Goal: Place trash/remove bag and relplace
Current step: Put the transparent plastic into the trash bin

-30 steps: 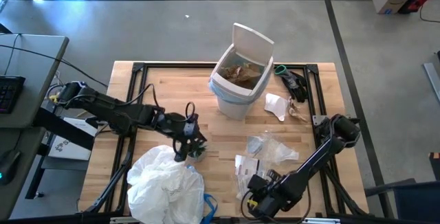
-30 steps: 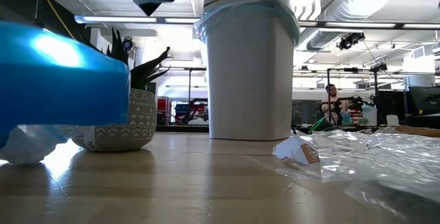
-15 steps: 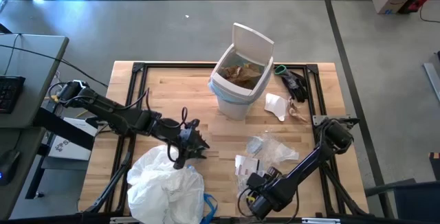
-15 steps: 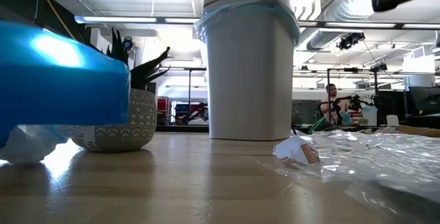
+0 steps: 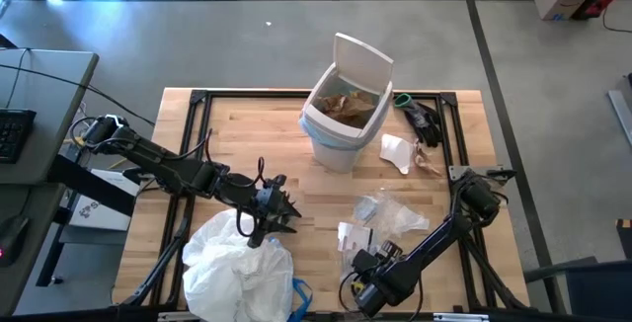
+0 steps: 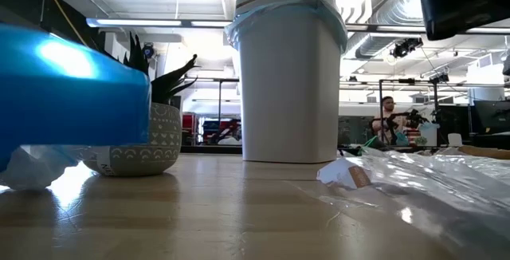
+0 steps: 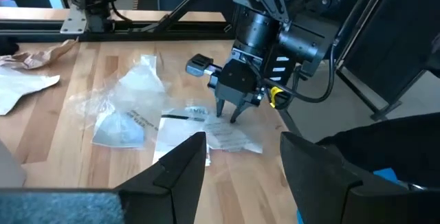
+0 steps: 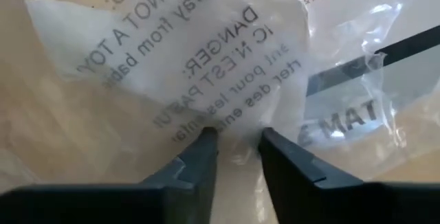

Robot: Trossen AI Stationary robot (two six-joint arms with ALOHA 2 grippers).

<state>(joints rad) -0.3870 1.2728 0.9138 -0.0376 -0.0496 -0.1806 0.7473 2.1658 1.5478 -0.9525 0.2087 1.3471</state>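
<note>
Two dark, jointed arms trail black cables. The right hand carries yellow tags and a white label.
</note>
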